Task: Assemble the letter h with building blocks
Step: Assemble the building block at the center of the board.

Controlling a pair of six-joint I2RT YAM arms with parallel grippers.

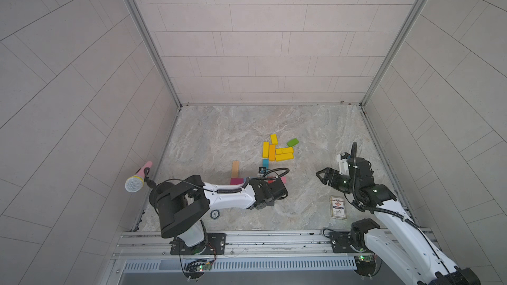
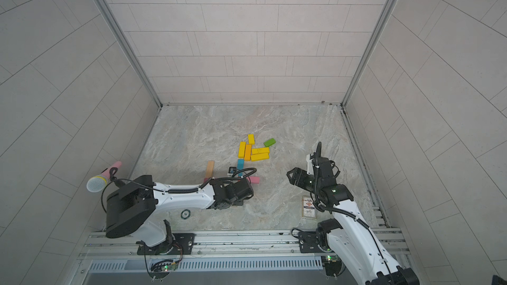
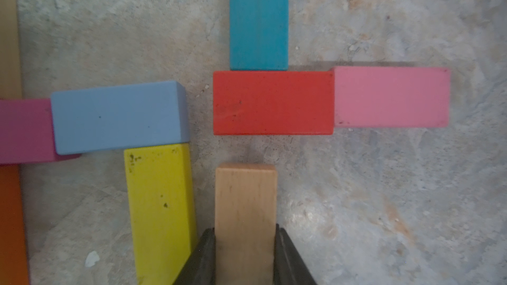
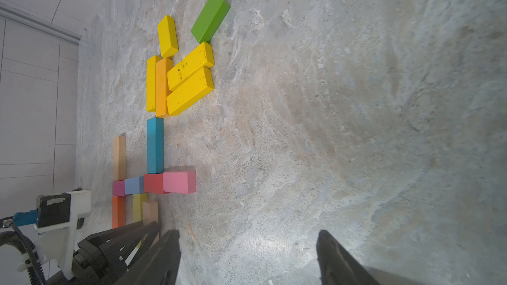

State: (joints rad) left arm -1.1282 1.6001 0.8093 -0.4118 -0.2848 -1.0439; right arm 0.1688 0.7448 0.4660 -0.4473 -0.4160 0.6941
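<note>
HEMMED IN: Near the middle of the worktop's front edge, the left gripper is clamped on the sides of a plain wood block. The block's free end points at the red block across a narrow gap. Whether the held piece rests on the surface or hangs just above it cannot be told. The right gripper hovers towards the right edge, jaws wide and empty.

The danger here looks to be crowding. The held piece sits just beside the yellow-green block, and one gripper finger is against or nearly against it. Spreading the jaws to let go may therefore shove that leg askew under the blue block. A push too far forward would likely drive the red block, which touches the teal block and the pink block, and skew all three. A tilted release could leave the wood piece crooked.
</note>
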